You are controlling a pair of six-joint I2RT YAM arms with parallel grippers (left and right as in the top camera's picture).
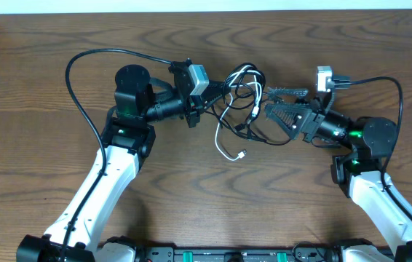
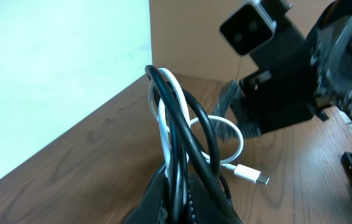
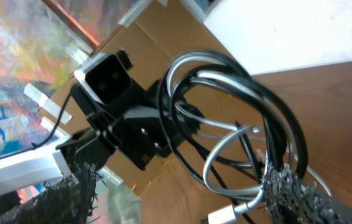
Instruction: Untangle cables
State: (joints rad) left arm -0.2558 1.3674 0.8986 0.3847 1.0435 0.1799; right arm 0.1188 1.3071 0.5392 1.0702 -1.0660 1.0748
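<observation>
Cables (image 2: 175,134) in left gripper (image 2: 185,190) (tight pinch)

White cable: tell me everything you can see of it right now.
The white cable is a thin, smooth, rubbery-looking cord tangled with the black cables mid-table. It rises in a tall loop out of the shut left gripper, pinched there alongside black cords. Its free end curls down and hangs in the air above the wooden table, ending in a small white plug with a metal tip. Its other end is hidden in the tangle.
</observation>
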